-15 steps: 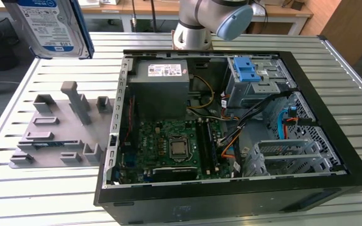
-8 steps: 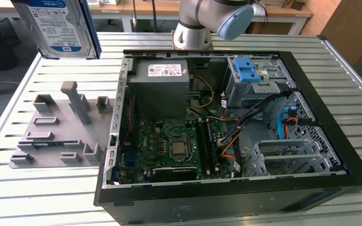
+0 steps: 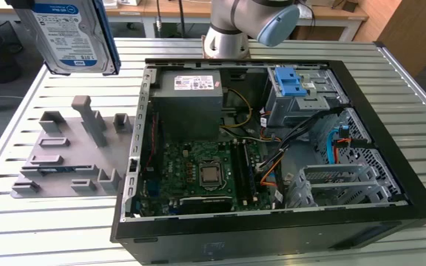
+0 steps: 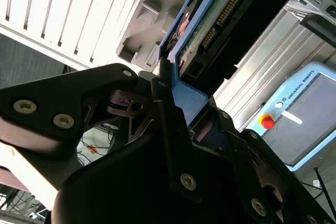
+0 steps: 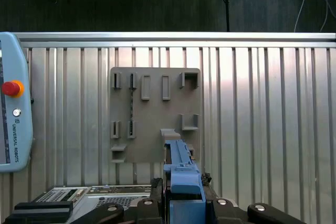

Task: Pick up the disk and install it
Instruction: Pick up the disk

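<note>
disk: a flat rectangular silver metal hard drive with a white-and-blue label facing the exterior view and a blue plastic carrier frame down its edge on the exterior view's right.
disk underside: in the second wrist view the disk shows a green circuit board and a dark connector row inside the blue frame.
disk position: held in the air, standing on end, above the far part of the slatted silver metal table on the exterior view's left, well apart from the open black computer case; in the first wrist view the disk hangs over the flat grey plastic fixture plate.
gripper: black, set narrow, one finger on each side of the blue frame, clamped on the disk; its fingers lie against the frame.
cut off: the disk's upper end runs past the exterior view's top edge, as does the grey robot arm.
hard to make out: in the first wrist view the disk is edge-on and its near end sinks behind the gripper body; where the pads touch it cannot be told.
inside the case: a bare blue plastic ridged bracket sits on the metal cage; a large grey metal box lies beside it.
</note>
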Robot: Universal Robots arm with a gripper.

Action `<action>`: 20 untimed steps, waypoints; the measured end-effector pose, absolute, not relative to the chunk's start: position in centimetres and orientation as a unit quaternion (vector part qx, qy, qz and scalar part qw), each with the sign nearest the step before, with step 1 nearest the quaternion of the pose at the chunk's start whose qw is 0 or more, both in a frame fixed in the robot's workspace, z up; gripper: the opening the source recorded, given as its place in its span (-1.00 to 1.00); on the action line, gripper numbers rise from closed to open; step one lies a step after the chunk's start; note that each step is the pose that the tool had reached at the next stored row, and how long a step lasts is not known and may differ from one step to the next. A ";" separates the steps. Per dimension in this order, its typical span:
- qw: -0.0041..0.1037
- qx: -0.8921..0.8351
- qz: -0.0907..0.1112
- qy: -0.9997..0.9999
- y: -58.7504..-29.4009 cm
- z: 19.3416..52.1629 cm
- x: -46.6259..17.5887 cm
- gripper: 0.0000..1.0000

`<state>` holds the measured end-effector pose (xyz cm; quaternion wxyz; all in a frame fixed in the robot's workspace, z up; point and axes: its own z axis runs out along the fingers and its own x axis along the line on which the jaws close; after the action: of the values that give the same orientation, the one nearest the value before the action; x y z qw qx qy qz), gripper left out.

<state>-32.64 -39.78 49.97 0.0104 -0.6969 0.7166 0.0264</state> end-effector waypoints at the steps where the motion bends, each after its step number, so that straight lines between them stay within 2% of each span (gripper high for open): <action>1: 0.010 -0.697 0.026 0.717 -40.0 50.0 -32.6 -0.27; 20: 0.010 -0.697 0.027 0.717 -40.6 50.0 -29.1 -0.27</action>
<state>-29.12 -40.61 49.97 0.0099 -0.6969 0.7166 0.0269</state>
